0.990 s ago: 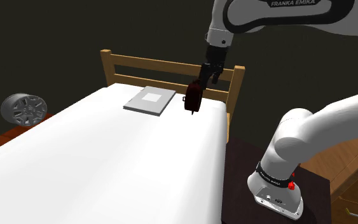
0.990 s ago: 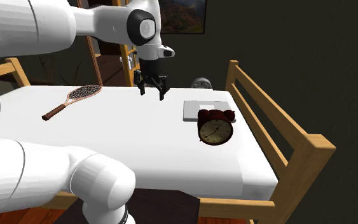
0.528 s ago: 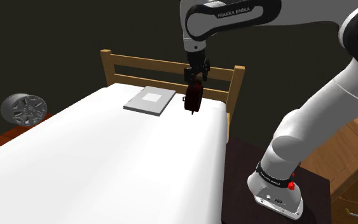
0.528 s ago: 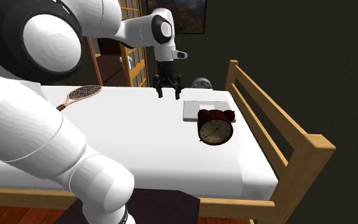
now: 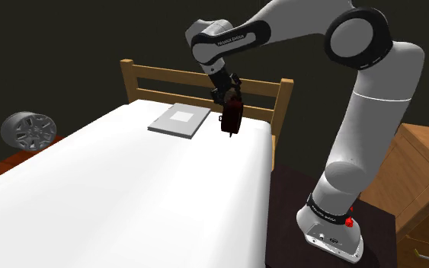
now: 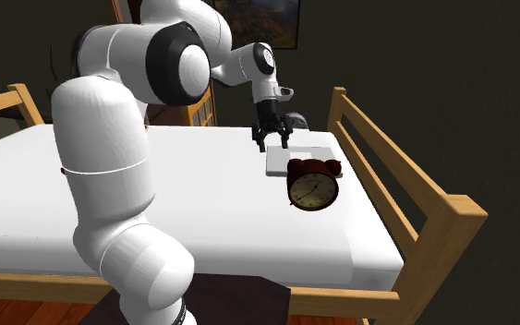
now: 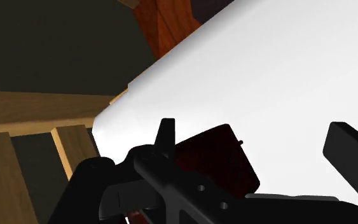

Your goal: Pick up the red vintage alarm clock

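The claw (image 6: 272,143) is hovering with its fingers spread apart, gripping nothing, above the bed close to the alarm clock, to the side of a flat grey pad (image 6: 296,162). The dark red alarm clock (image 6: 313,185) is standing upright on the white bed (image 6: 156,212), just beside the pad and near the wooden end rail (image 6: 387,157).

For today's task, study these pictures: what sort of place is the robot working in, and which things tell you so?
Probably a bedroom: a white bed with a wooden rail frame, a dark red alarm clock standing on it, and a framed picture on the wall behind.
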